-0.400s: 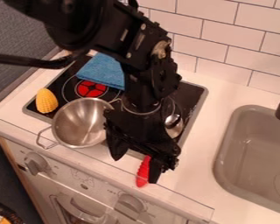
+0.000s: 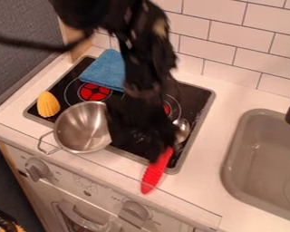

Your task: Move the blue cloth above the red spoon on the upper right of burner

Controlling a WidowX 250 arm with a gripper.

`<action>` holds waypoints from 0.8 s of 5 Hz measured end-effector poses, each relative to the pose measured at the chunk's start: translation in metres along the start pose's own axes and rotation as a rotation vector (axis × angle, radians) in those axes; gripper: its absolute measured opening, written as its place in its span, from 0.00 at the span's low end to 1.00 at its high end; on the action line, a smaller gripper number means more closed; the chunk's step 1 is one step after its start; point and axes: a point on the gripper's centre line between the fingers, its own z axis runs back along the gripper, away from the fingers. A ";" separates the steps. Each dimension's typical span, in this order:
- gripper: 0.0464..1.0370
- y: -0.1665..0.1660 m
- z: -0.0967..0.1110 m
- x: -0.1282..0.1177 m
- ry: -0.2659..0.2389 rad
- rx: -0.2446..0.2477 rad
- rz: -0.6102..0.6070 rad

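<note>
The black gripper [image 2: 144,138], blurred, hangs over the front right part of the stove, between the pot and the spoon. The blue cloth [image 2: 105,70] lies at the stove's back left, behind the left burner, its right side hidden by the arm. A silver spoon bowl [image 2: 182,129] rests on the right of the stove. Its red handle [image 2: 157,172] slants over the stove's front edge onto the counter, with its upper end close to the gripper in the view. Part of the right burner [image 2: 166,108] shows beside the arm.
A steel pot [image 2: 81,129] stands at the stove's front left, its wire handle toward the front. Yellow corn [image 2: 48,104] lies at the left edge. The grey sink [image 2: 262,158] is on the right, and the tiled wall [image 2: 244,45] runs behind.
The arm and gripper have moved back toward the wall and slightly left. More of the red handle and part of the right burner are now uncovered.
</note>
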 end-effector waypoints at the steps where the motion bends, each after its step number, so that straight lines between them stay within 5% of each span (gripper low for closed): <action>1: 0.96 0.029 0.013 0.034 -0.017 -0.013 0.067; 2: 0.96 0.055 0.015 0.070 -0.019 0.004 0.110; 4: 0.96 0.113 -0.022 0.133 0.035 -0.003 0.224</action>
